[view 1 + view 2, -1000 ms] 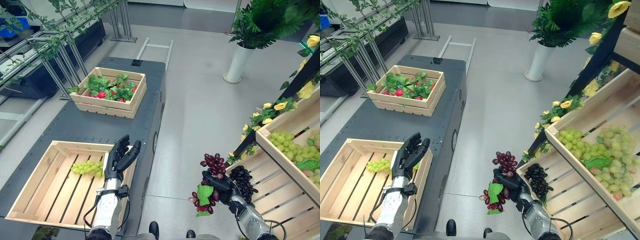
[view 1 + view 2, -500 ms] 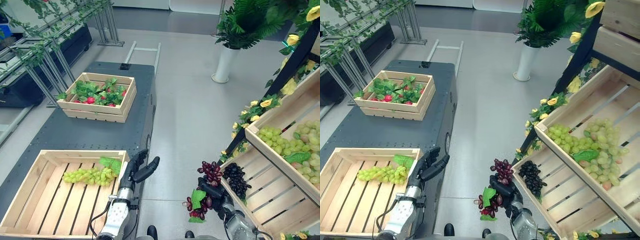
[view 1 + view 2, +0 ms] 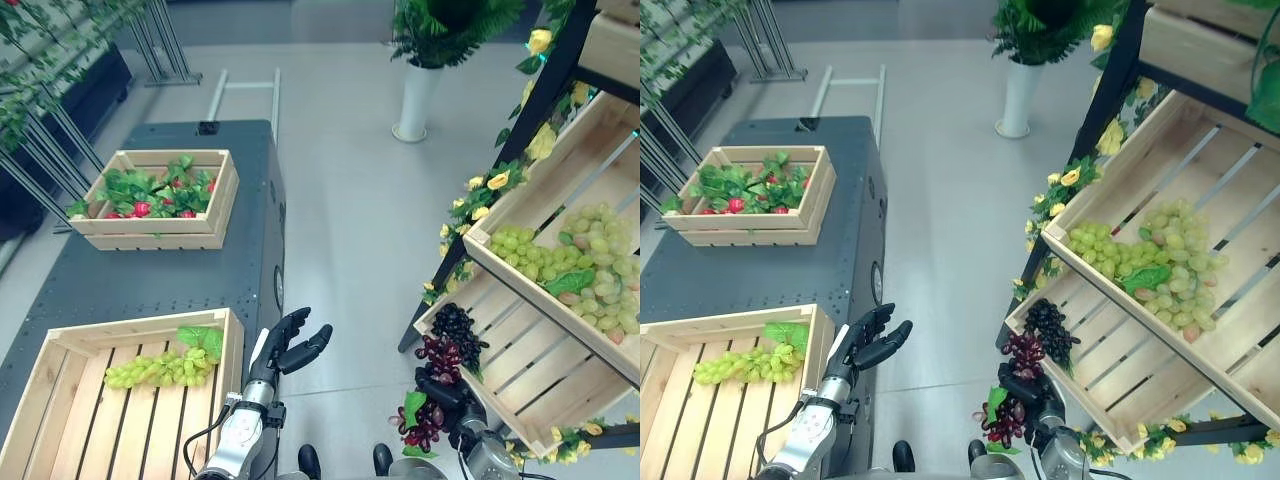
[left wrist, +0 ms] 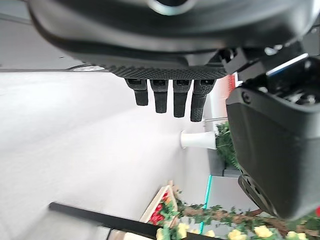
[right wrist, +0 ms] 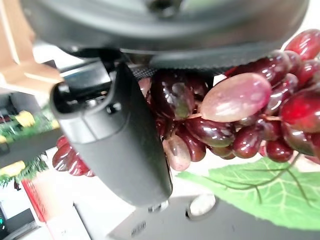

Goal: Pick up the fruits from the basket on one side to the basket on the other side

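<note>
— Right hand (image 3: pixel 447 392) first: what is it doing?

— Its thumb and fingers are curled round a bunch of red grapes (image 3: pixel 432 400), and the right wrist view shows the thumb laid across the berries with a green leaf hanging under them. The bunch hangs over the floor, just beside the low slatted shelf crate (image 3: pixel 520 365), near the black grapes (image 3: pixel 455 324) lying in that crate's corner.

— Why held there?

— My guess is that it is being carried between the shelf side and the near wooden crate (image 3: pixel 60 430) on the grey cart (image 3: pixel 150 265), held round the middle with berries above and below the hand. The carry seems to run toward the low shelf crate.

— And the left hand (image 3: pixel 290 345)?

— Spread and holding nothing, fingers straight in its own wrist view. It sits just past the near crate's right wall, over the floor gap.

— What is already in that crate?

— A bunch of green grapes (image 3: pixel 160 368) with a leaf, near its far right corner.

— Anything in the way?

— The gap between the cart and the shelf is bare floor. The low shelf crate's rim lies across the likely path; the idle left hand is clear of it. Farther along the cart stands a smaller crate (image 3: pixel 150 195) of red fruit and leaves; above the low shelf crate, a tilted crate (image 3: pixel 590 170) holds more green grapes. A white vase (image 3: pixel 415 90) stands well beyond.
</note>
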